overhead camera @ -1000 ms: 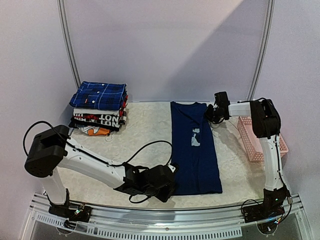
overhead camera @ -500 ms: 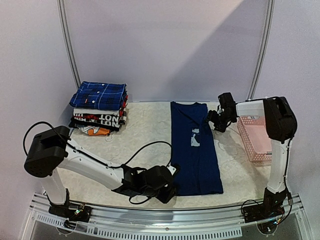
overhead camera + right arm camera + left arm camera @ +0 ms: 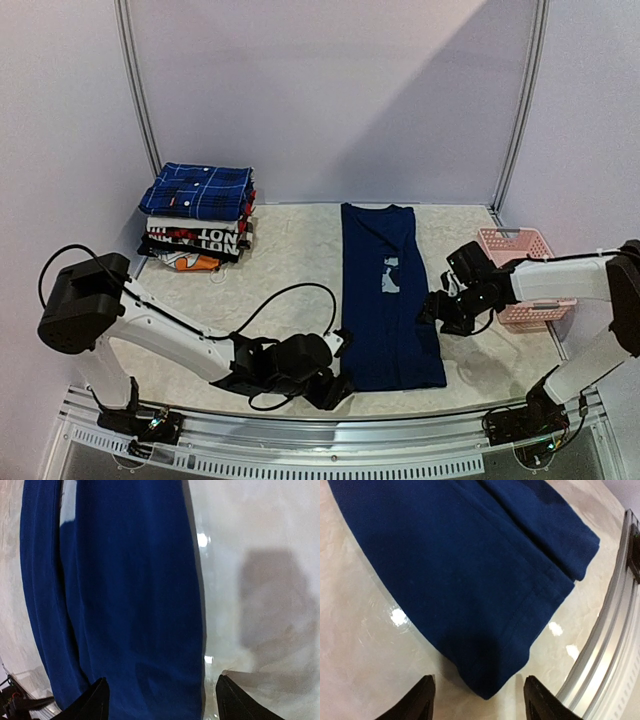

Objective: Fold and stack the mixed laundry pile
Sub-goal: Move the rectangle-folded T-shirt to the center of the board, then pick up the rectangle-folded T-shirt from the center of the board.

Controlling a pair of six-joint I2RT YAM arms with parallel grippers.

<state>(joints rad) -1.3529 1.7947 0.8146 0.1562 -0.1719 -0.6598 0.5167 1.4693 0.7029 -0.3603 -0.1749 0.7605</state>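
The navy T-shirt (image 3: pixel 392 320) lies on the table folded into a long narrow strip, its pale-blue print (image 3: pixel 391 277) facing up. My left gripper (image 3: pixel 335 386) sits at its near-left hem corner. In the left wrist view the jaws (image 3: pixel 479 681) stand open on either side of that corner (image 3: pixel 485 670), not touching it. My right gripper (image 3: pixel 437 308) hovers at the strip's right edge, open (image 3: pixel 162 680) over the navy cloth (image 3: pixel 130 605). The dark-blue plaid shirt (image 3: pixel 198 190) rests folded on top of a stack at the far left.
Under the plaid shirt lie folded white and black garments with red lettering (image 3: pixel 197 240). A pink lattice basket (image 3: pixel 512 238) stands at the right, partly behind my right arm. The table's metal rail (image 3: pixel 615 630) runs close to the T-shirt's near hem.
Both grippers have opened. My right arm has swung from the T-shirt's collar end down to its right edge near the middle. My left gripper has let go of the hem corner and drawn back slightly.
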